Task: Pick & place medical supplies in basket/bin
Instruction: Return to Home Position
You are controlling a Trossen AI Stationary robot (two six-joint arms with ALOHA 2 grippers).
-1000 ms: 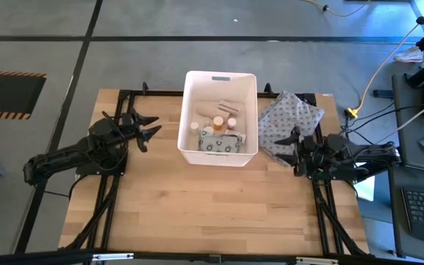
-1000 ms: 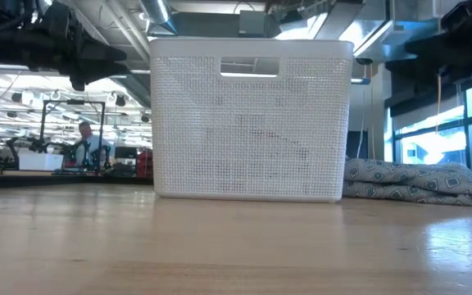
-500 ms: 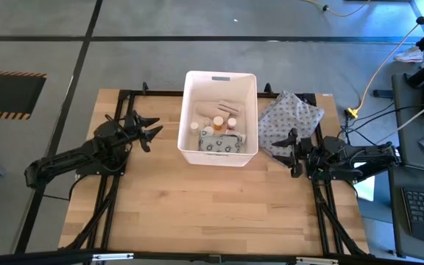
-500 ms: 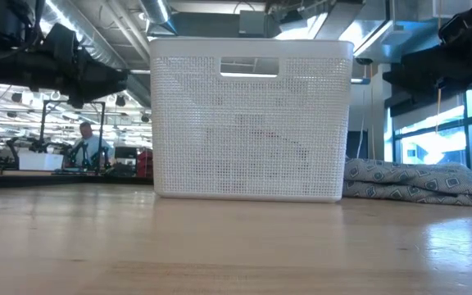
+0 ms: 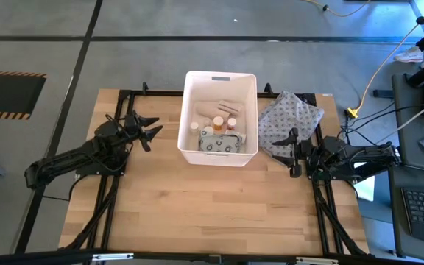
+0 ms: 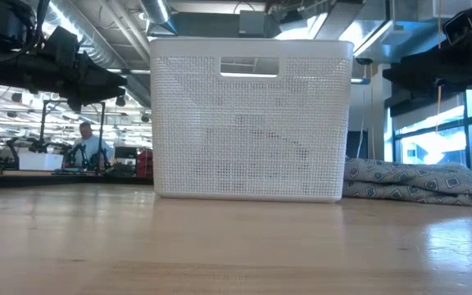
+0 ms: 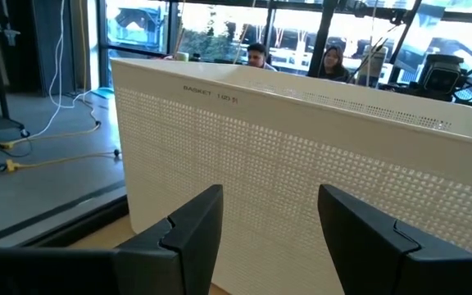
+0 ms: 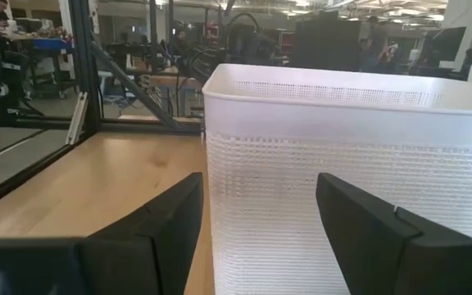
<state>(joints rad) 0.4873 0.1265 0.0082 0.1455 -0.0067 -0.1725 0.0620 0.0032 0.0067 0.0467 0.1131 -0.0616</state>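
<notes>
The white basket (image 5: pixel 220 74) stands at the table's far middle. The medical supplies lie on its floor: tan rolls (image 5: pixel 224 108), an orange-capped bottle (image 5: pixel 218 123), a white bottle (image 5: pixel 194 126) and a grey ring-printed packet (image 5: pixel 220 142). My left gripper (image 5: pixel 152 128) hovers open to the left of the basket, pointing level at its long left wall (image 7: pixel 301 156), with nothing between its fingers (image 7: pixel 195 233). My right gripper (image 5: pixel 293 152) hovers open to the right of the basket, pointing level at its right wall (image 8: pixel 342 172), also with nothing in it.
A grey patterned cloth bundle (image 5: pixel 287 121) lies on the table to the right of the basket, just beyond my right gripper; it also shows in the low view (image 6: pixel 408 182). Bare wooden tabletop (image 5: pixel 212 206) stretches along the near half. People sit in the room beyond the table.
My left gripper has sunk a little and swung slightly toward the far edge, then kept still. My right gripper has rolled slightly about its pointing line. Neither has opened or shut. The basket and its contents have stayed put.
</notes>
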